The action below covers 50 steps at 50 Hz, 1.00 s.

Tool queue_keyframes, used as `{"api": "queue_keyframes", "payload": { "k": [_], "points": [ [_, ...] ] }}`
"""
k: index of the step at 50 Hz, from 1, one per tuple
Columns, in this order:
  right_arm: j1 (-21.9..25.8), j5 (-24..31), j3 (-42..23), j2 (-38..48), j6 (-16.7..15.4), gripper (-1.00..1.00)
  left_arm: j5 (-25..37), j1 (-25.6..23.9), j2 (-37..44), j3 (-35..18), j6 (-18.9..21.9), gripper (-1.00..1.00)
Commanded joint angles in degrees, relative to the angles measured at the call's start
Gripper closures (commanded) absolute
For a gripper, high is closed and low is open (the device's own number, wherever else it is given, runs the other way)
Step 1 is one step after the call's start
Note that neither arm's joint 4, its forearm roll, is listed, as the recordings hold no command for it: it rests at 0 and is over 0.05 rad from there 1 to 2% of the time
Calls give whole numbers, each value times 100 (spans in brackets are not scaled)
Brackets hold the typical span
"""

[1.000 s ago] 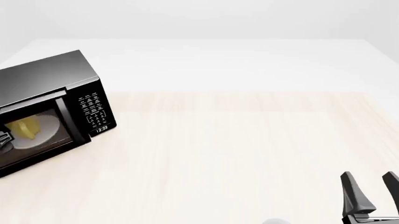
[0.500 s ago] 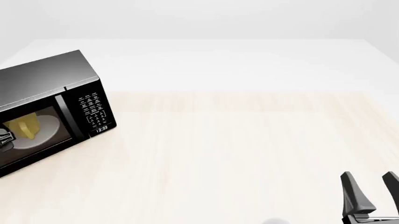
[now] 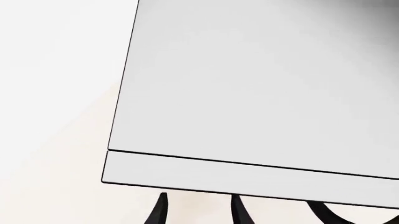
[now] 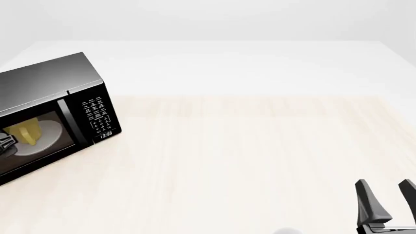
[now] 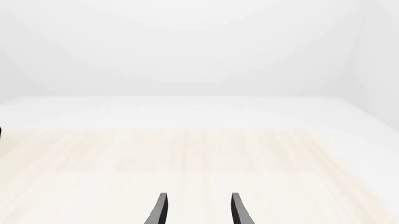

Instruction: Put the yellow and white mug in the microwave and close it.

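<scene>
Over at the left edge of the front view sits the microwave (image 4: 55, 114), a big black box on the pale wooden table (image 4: 247, 156), turned at an angle with its keypad panel (image 4: 97, 118) facing the camera and the clock digits lit at the bottom. Through the front opening, there's the yellow and white mug (image 4: 26, 133) inside, resting on the white turntable plate (image 4: 42, 139). Whether the door is shut over it or swung out past the frame edge, I cannot tell.

A sliver of the left end effector (image 4: 5, 144) pokes in at the frame's edge, right at the microwave's front, just beside the plate. In the left wrist view, its two dark fingers (image 3: 157, 212) stand apart with a clear gap and nothing between them, pointed at a broad, pale, glossy face of the microwave (image 3: 262, 93) that fills nearly the whole picture.

The right end effector (image 4: 383, 195) waits near the table's right corner, well apart from the microwave. Its fingers (image 5: 238, 210) are spread and empty, bare table ahead of them.
</scene>
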Motion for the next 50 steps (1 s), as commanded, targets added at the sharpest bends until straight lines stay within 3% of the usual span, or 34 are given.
{"api": "queue_keyframes", "payload": {
  "k": [1,22,50],
  "points": [
    [0,0,0,0,0,-100,69,21,-430,231,42,-100],
    [0,0,0,0,0,-100,479,-165,-1643,341,39,-100],
    [0,0,0,0,0,-100,1128,30,-3282,299,656,-100]
  ]
}}
